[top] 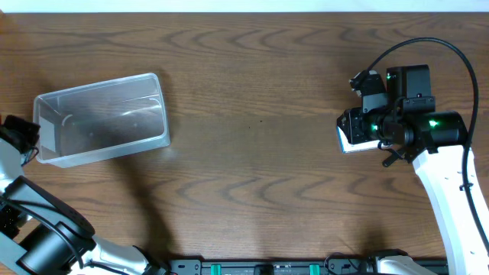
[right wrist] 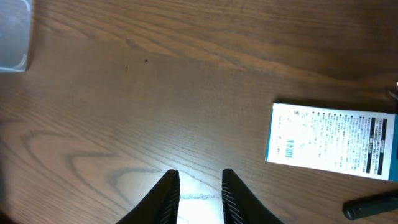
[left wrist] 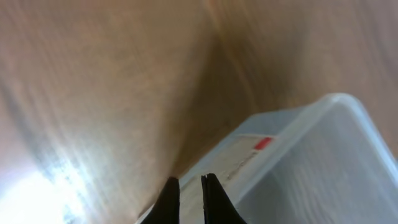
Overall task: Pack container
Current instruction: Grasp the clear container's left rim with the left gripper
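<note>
The clear plastic container lies at the left of the wooden table and looks empty. My left gripper is at its left end. In the left wrist view the fingers are closed to a narrow gap with the container's rim between them. My right gripper is at the right side of the table. In the right wrist view its fingers are open and empty above bare wood. A corner of the container shows at the top left of that view.
A small blue-and-white box lies flat to the right of my right fingers. It shows partly under the right gripper from overhead. A dark, thin object lies near the box. The table's far edge runs along the top.
</note>
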